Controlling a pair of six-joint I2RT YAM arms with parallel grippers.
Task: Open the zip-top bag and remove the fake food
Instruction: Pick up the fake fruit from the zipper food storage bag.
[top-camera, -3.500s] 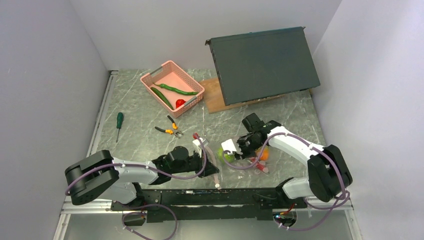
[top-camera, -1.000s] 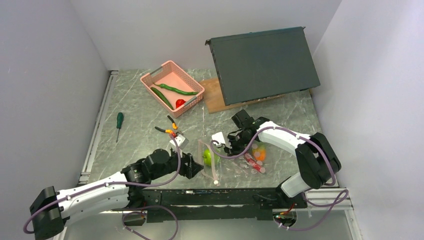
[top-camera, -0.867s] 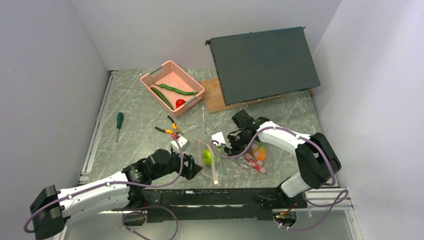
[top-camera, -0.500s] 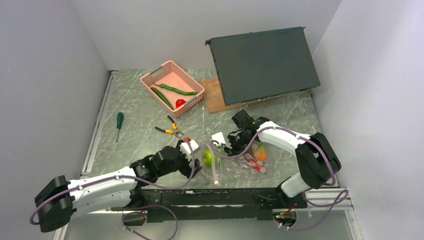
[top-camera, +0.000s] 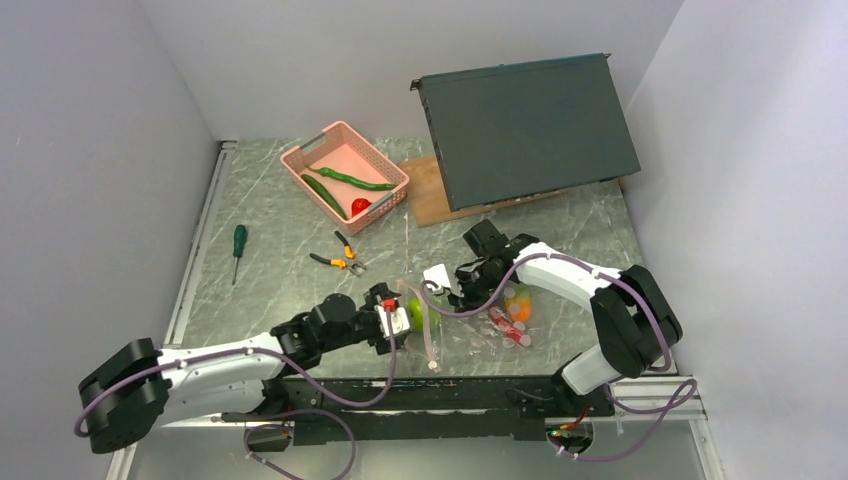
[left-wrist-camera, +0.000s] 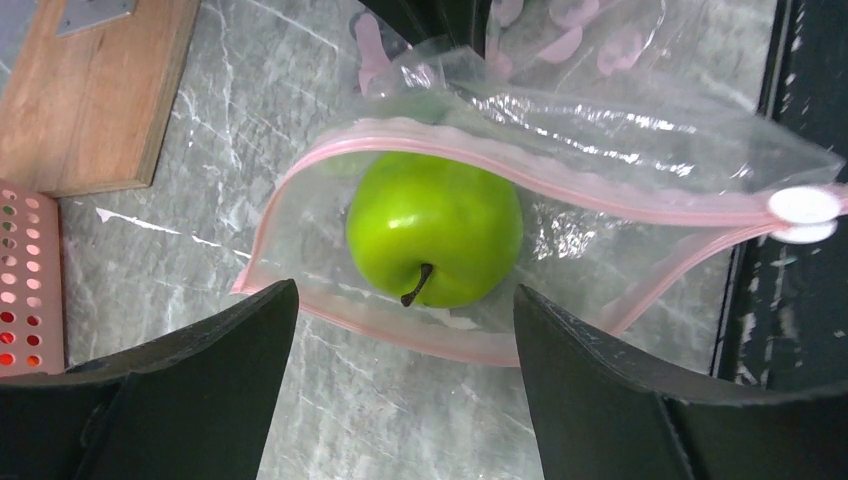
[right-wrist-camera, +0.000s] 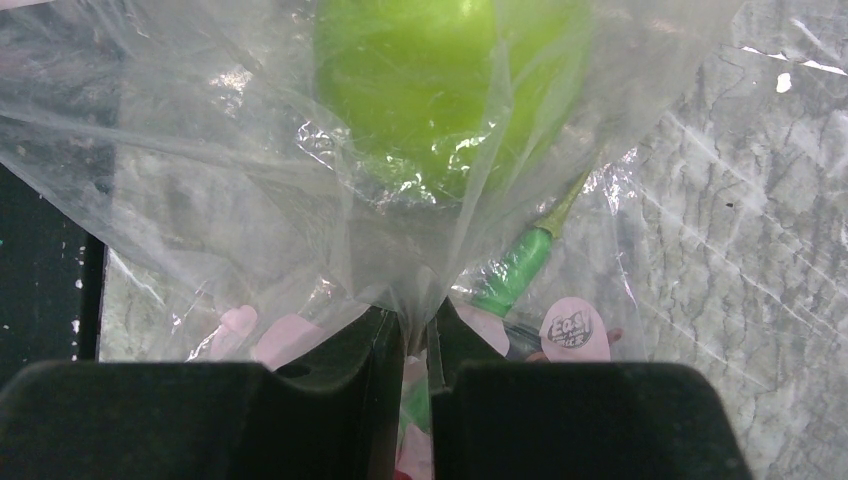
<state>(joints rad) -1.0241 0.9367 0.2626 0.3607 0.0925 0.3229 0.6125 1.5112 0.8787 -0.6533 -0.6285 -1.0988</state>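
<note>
The zip-top bag (top-camera: 470, 325) lies flat near the front edge, its pink zip strip (left-wrist-camera: 560, 190) parted into a wide mouth. A green apple (left-wrist-camera: 435, 228) sits just inside that mouth, stem toward me. My left gripper (left-wrist-camera: 405, 290) is open, its tips level with the bag's near lip, either side of the apple (top-camera: 415, 312) and not touching it. My right gripper (right-wrist-camera: 418, 322) is shut on a fold of the bag (right-wrist-camera: 200, 150) behind the apple (right-wrist-camera: 430, 80). An orange-green mango (top-camera: 520, 303) rests deeper in the bag.
A pink basket (top-camera: 377, 152) at the back holds a cucumber (top-camera: 322, 193), a long green pepper (top-camera: 355, 180) and a red piece (top-camera: 360, 206). Orange-handled pliers (top-camera: 340, 258) and a green-handled screwdriver (top-camera: 238, 245) lie to the left. A dark box (top-camera: 525, 130) leans on a wooden board (top-camera: 425, 190).
My left arm has swung right and forward until its open jaws reach the bag's mouth at the apple. The right gripper and the bag have stayed put over the last second.
</note>
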